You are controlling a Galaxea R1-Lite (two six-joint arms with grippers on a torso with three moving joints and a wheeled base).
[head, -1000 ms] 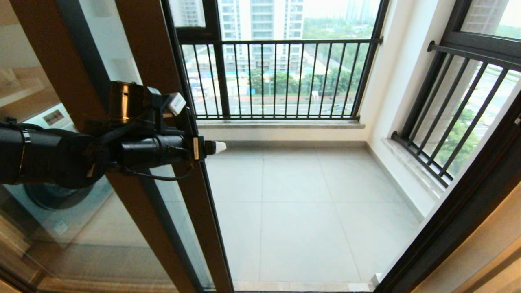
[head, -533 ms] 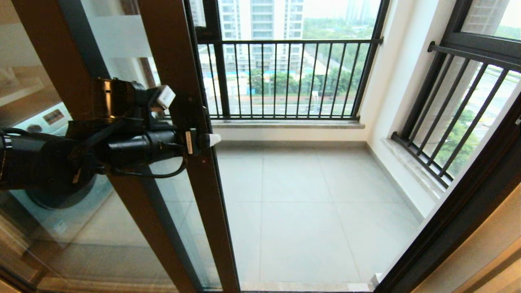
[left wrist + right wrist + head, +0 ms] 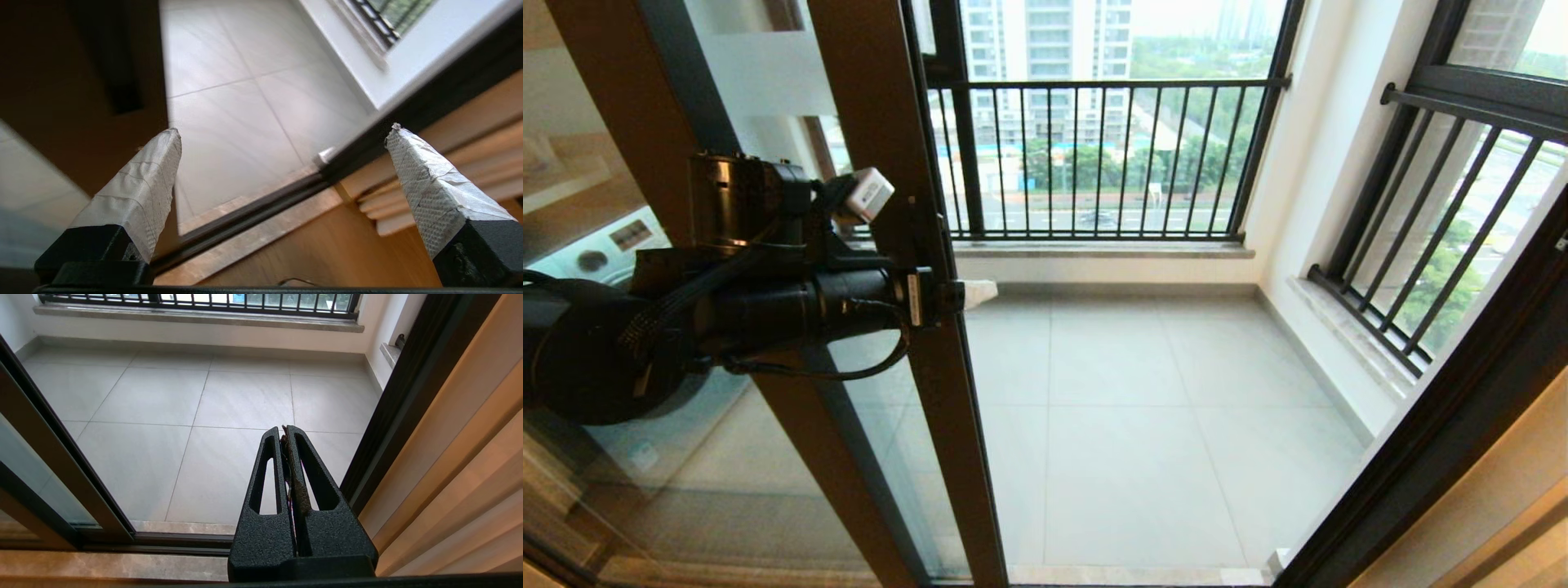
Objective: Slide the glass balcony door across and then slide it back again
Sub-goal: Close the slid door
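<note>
The glass balcony door point(image 3: 882, 122) stands at the left, a clear panel in a brown frame with a frosted band near its top. My left gripper point(image 3: 968, 294) reaches in from the left at mid height of the door's stile point(image 3: 81, 102). It is open wide and holds nothing. One taped fingertip point(image 3: 163, 159) lies along the stile's free edge, and the other point(image 3: 408, 163) hangs in the open doorway. My right gripper point(image 3: 284, 428) is shut and empty, low in front of the doorway. In its view the door's stile point(image 3: 49, 457) is off to the side.
Grey balcony tiles point(image 3: 1143, 425) show through the doorway. Black barred railing windows stand at the back point(image 3: 1094, 155) and right point(image 3: 1437, 229). The dark fixed door frame point(image 3: 1445, 433) bounds the opening on the right. A washing machine point(image 3: 596, 253) sits behind the glass. The floor track point(image 3: 179, 541) crosses the threshold.
The door has slid to the right, narrowing the opening. My left gripper has moved right with the stile, still open.
</note>
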